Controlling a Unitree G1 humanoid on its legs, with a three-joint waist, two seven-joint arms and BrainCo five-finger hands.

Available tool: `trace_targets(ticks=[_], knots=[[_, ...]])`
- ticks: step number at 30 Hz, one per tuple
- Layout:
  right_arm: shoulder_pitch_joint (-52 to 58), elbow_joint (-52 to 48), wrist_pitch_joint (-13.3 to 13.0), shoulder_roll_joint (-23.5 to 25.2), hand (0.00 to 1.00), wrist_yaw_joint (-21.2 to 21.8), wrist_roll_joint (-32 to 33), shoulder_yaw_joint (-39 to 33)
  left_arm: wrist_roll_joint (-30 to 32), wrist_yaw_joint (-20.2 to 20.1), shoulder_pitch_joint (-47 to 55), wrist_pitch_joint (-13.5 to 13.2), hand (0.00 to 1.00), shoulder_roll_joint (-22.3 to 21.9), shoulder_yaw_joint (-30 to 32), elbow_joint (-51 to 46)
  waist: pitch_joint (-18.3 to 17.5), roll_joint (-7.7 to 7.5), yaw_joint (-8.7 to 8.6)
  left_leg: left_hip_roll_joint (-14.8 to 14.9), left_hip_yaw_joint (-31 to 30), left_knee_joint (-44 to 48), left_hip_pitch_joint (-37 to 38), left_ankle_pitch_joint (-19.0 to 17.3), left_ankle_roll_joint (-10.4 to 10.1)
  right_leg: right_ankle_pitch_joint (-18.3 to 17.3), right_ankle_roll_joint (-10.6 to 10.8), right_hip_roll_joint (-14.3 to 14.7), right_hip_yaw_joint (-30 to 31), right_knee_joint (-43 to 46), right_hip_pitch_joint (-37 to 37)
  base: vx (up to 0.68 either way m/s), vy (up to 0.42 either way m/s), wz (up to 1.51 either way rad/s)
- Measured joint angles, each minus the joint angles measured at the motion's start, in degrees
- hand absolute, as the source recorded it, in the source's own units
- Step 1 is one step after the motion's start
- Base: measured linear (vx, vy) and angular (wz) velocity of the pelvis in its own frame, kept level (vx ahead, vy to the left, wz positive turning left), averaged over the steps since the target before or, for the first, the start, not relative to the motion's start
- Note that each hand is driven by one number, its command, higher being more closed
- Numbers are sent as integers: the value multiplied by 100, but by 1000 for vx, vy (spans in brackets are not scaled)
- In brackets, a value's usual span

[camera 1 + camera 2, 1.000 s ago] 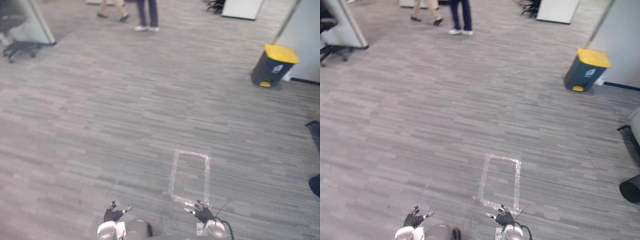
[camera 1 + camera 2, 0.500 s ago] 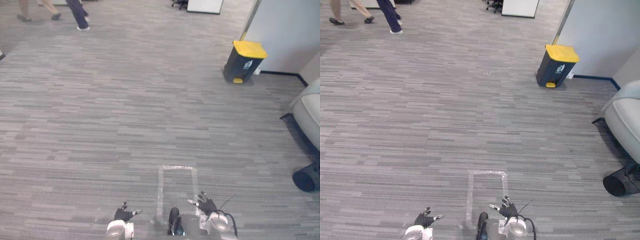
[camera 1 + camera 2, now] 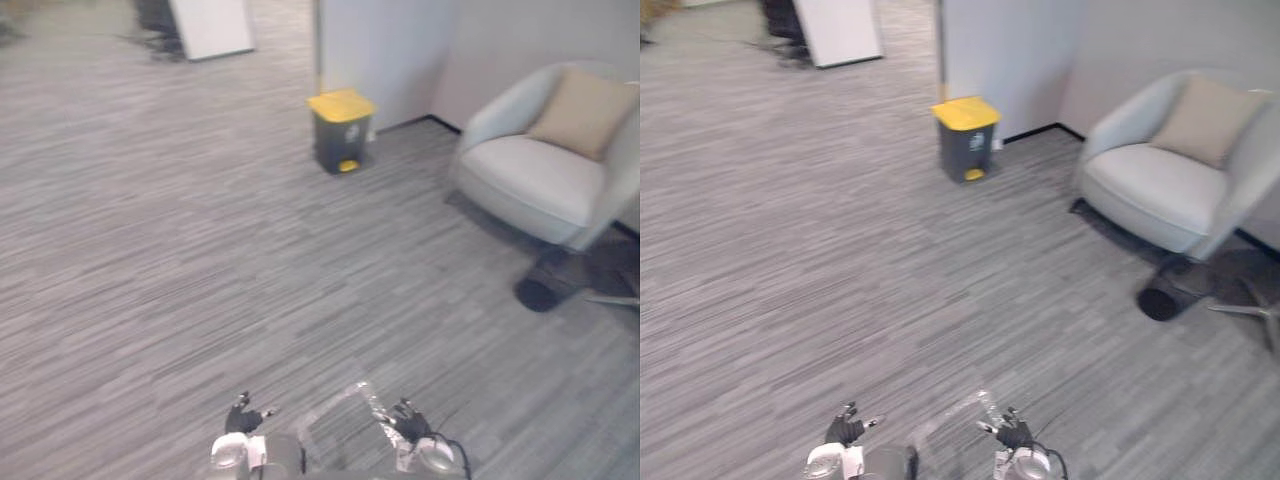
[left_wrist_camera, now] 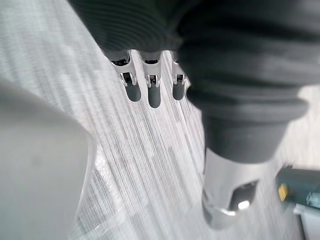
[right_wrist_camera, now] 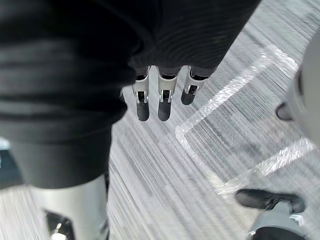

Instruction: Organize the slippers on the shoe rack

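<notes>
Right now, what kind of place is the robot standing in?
Probably an office lounge or waiting corner. What suggests it: a pale armchair with a tan cushion, a dark bin with a yellow lid, and grey carpet across the whole floor.

No legible text, number or sign; just an unreadable pale label (image 3: 978, 144) on the yellow-lidded bin (image 3: 960, 155)

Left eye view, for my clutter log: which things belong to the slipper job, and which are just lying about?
Job: left hand, right hand, both open, holding nothing.
Lying about: yellow-lidded bin, armchair, cushion, tape outline on the floor.
</notes>
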Motion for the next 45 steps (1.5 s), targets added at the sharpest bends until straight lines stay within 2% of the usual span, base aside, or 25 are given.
trace_targets(ticks=[2,4,5,6,8,9,10,12,14,17,19,21,22,23,24,26,27,29,30,32,33,36,39,42,45], knots=[[14,-7,-2,0,0,6,2,-5,-1,0,-1,2,0,17,38,40,-9,-45,13,48,464,-44,254,-113,123,-18,189,-44,-24,569,-263,182,246,-115],[-19,-13,-8,-1,0,16,2,-10,-23,2,-28,4,0,17,27,116,10,-16,19,167,962,-209,539,-139,167,-87,357,-231,-844,966,-643,113,119,-115],[-67,33,-8,-2,0,21,2,-9,-52,6,-59,5,0,25,14,156,36,27,20,254,1189,-333,689,-139,167,-124,390,-418,-1600,964,-771,67,35,-121],[-222,260,-12,-12,0,32,3,27,-119,12,-87,16,0,93,-126,353,36,112,24,434,1516,-590,922,-131,154,-64,258,-727,-3143,454,-810,67,35,-117],[-279,395,-24,-25,0,36,3,107,-122,8,-107,20,0,201,-290,420,25,64,10,437,1614,-773,993,-77,62,197,192,-709,-3567,-231,-811,56,-57,-89],[-295,435,-32,-38,0,44,4,129,-122,-3,-142,36,0,307,-414,485,18,-31,-18,351,1631,-869,1003,-33,-13,607,192,-634,-3495,-743,-834,96,-134,-68],[-378,493,-56,-167,0,38,4,110,-114,-11,-223,73,0,352,-510,636,27,-10,-91,366,1581,-937,1028,27,-100,950,183,-489,-3349,-934,-809,101,-140,-67],[-437,638,-83,-407,0,30,9,99,-114,-11,-246,120,0,295,-585,654,100,134,-76,454,1479,-1147,1156,91,-195,1057,137,-363,-3199,-1091,-819,102,-132,-69],[-460,649,-96,-648,0,3,6,61,-113,-13,-271,132,0,286,-696,770,162,262,-193,440,1490,-1475,1303,190,-340,1083,125,-270,-3208,-1101,-817,83,-109,-28],[-400,868,-77,-796,0,-12,1,-147,-100,-29,-255,119,0,233,-708,760,140,292,-250,589,1514,-1442,1468,197,-432,1119,51,-55,-3078,-1402,-619,60,-111,-21],[-309,865,-82,-799,0,-10,1,-176,-90,-53,-229,110,0,265,-655,725,163,266,-245,918,1396,-258,1096,49,-575,1023,-54,80,-2923,-1595,-447,37,-126,-49],[-216,747,-87,-845,0,-20,6,-255,-58,-49,-109,107,0,190,-466,510,207,435,-186,1414,1133,1439,507,148,-394,1026,-147,326,-2706,-1681,-247,72,-102,-84],[-145,625,-84,-909,0,-37,10,-250,-59,-38,-53,104,0,115,-417,426,211,592,-138,1627,979,2141,282,366,-209,1025,-223,494,-2563,-1679,-150,171,-32,-104],[-86,575,-89,-921,0,-60,13,-244,-58,-39,-11,101,0,92,-423,406,184,623,-113,1675,720,2672,51,829,-176,1011,-287,583,-2322,-1676,-87,196,4,-95],[-113,583,-82,-906,0,-70,22,-246,-56,-33,0,99,0,101,-431,412,164,580,-100,1578,574,2850,-83,860,-182,1013,-343,548,-2164,-1691,-42,211,29,-89],[-135,624,-77,-891,0,-74,39,-248,-51,-35,-43,90,0,125,-435,401,182,476,-53,976,294,2380,-130,11,-157,1019,-412,361,-1804,-1696,49,213,94,-90],[-150,681,-76,-884,0,-68,39,-256,-65,-20,-50,52,0,110,-434,371,215,415,-3,407,197,1390,-144,-351,-107,1053,-335,156,-1565,-1691,103,215,141,-85],[-157,701,-72,-876,0,-65,38,-274,-63,-16,-51,18,0,110,-439,358,229,399,16,139,118,559,-148,-306,-117,1014,-264,74,-1418,-1707,162,187,133,-70],[-141,711,-77,-878,0,-67,30,-354,-65,-17,-32,16,0,105,-470,376,206,461,13,-43,-175,-719,-61,187,-176,932,-140,108,-1296,-1736,215,192,148,-54],[-135,820,-85,-875,0,-73,26,-356,-105,-15,-37,-9,0,86,-454,380,213,457,74,-53,-212,-883,71,770,-15,875,-66,161,-1149,-1750,309,196,158,-54],[-161,852,-93,-763,0,-71,18,-353,-110,-17,-77,-12,0,207,-449,392,209,235,101,-142,-61,-957,178,702,65,800,44,37,-1171,-1724,324,192,138,-45],[-121,862,-97,-669,0,-72,12,-361,-118,-15,-99,-8,0,258,-412,391,207,93,125,-195,116,-951,295,594,164,761,103,-71,-1186,-1686,404,163,112,-23],[-97,856,-95,-680,0,-56,-69,-347,-120,-21,-98,5,0,197,-414,406,194,120,170,-250,330,-1015,628,277,187,616,311,-136,-1205,-1206,358,154,125,-41],[-119,820,-118,-703,0,-37,-96,-358,-121,-32,-103,41,0,215,-434,467,201,135,160,-267,471,-1176,1014,228,289,422,666,-108,-1443,692,-420,113,114,-23],[-113,851,-119,-686,0,-40,-108,-370,-155,-19,-123,44,0,311,-557,538,136,70,117,-243,342,-1164,1215,189,344,103,355,-333,-2153,871,-573,158,-3,31]])
